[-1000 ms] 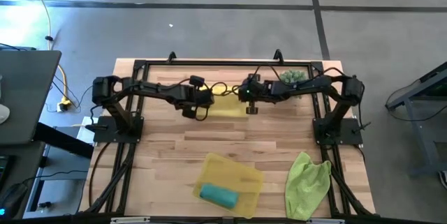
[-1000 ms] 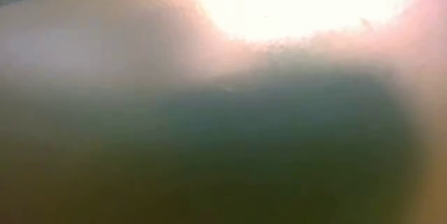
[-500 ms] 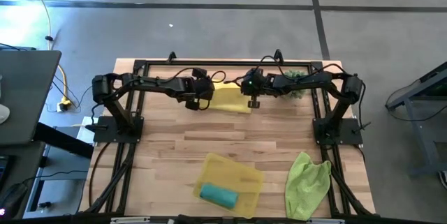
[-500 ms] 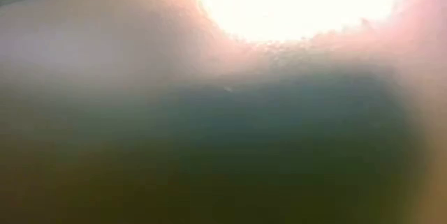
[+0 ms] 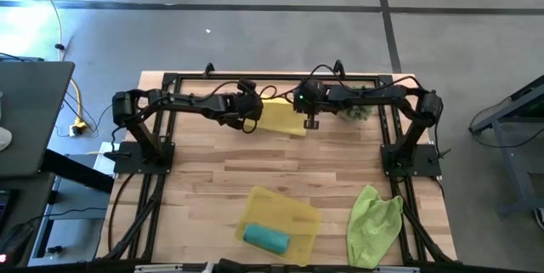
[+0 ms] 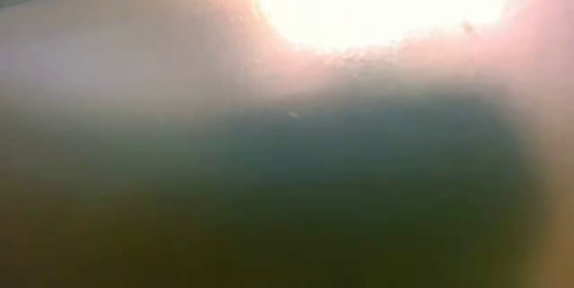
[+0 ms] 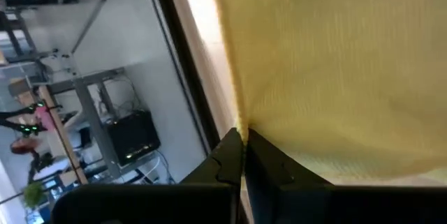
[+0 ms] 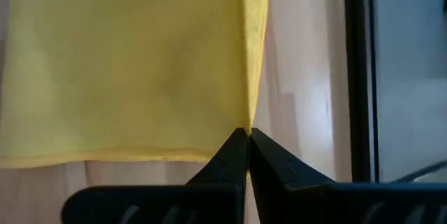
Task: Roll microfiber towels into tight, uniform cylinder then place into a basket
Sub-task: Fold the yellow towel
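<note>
At the far edge of the tabletop (image 5: 212,171), both hands hold the yellow towel (image 5: 282,116) by its corners. The left hand (image 5: 252,123) is closed on one corner, the right hand (image 5: 311,123) on the other, fingers pinched fully together on the hem in both wrist views. The step in hand appears to be spreading this towel flat for rolling. The next move calls for laying it smooth, then starting a tight roll from one edge. A teal towel (image 5: 266,238), already rolled, lies in the basket (image 5: 293,209); the green towel (image 5: 374,222) lies crumpled beside it.
</note>
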Robot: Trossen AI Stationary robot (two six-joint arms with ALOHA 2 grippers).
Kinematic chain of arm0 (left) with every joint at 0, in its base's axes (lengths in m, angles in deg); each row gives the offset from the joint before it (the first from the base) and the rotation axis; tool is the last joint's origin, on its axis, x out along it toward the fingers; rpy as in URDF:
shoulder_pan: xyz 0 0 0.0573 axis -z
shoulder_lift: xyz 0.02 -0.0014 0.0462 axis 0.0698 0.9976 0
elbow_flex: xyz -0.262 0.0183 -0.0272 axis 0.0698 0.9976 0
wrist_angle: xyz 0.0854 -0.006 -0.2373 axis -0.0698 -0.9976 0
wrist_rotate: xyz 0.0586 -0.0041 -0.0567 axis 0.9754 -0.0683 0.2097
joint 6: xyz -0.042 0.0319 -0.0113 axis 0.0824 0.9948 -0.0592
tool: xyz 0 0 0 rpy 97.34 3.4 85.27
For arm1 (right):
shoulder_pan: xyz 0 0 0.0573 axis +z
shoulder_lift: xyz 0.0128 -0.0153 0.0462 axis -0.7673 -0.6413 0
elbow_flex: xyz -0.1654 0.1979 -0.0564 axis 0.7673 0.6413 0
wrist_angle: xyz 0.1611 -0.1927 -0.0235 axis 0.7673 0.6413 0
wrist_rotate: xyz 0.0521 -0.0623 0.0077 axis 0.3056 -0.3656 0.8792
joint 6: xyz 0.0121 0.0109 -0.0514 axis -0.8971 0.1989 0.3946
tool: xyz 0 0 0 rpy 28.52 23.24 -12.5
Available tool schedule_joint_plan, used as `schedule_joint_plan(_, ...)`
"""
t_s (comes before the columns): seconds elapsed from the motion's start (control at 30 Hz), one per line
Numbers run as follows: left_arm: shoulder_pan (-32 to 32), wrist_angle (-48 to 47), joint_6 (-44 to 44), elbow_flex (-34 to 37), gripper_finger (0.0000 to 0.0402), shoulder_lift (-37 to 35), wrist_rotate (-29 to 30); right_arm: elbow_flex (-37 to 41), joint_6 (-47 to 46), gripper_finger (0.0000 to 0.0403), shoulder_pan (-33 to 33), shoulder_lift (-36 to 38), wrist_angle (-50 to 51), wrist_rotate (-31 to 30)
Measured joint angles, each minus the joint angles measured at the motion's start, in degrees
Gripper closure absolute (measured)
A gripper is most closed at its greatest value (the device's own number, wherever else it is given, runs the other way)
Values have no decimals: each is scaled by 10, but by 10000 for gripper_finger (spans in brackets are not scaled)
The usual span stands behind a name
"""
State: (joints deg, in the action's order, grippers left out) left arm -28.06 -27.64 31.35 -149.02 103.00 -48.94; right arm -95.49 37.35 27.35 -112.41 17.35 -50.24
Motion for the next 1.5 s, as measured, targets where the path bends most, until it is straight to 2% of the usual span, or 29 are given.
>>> schedule_joint_plan(0.23, -18, 45, 38, 0, 401, 0, -50, 9, -72, 402, -1, 1, 22, 2)
schedule_joint_plan(0.47, -43, 82, 38, -1, 401, 2, -93, 32, -74, 402, -2, 1, -13, -15)
schedule_joint_plan(0.6, -48, 71, 34, 0, 401, 10, -93, 43, -52, 402, -5, 1, -43, -15)
schedule_joint_plan(0.83, -54, 106, 41, -2, 401, 49, -95, 43, -48, 402, -20, 1, -51, 0)
schedule_joint_plan(1.1, -56, 128, 42, 0, 401, 81, -71, 43, -42, 401, -27, 1, -54, 1)
schedule_joint_plan(1.23, -56, 130, 43, 0, 401, 83, -73, 43, -15, 374, -33, 1, -58, -7)
schedule_joint_plan(1.43, -59, 130, 39, 0, 401, 83, -73, 19, -18, 288, -35, 1, -10, -93)
schedule_joint_plan(1.5, -60, 130, 38, 0, 401, 83, -73, 4, -41, 271, -35, 1, 21, -79)
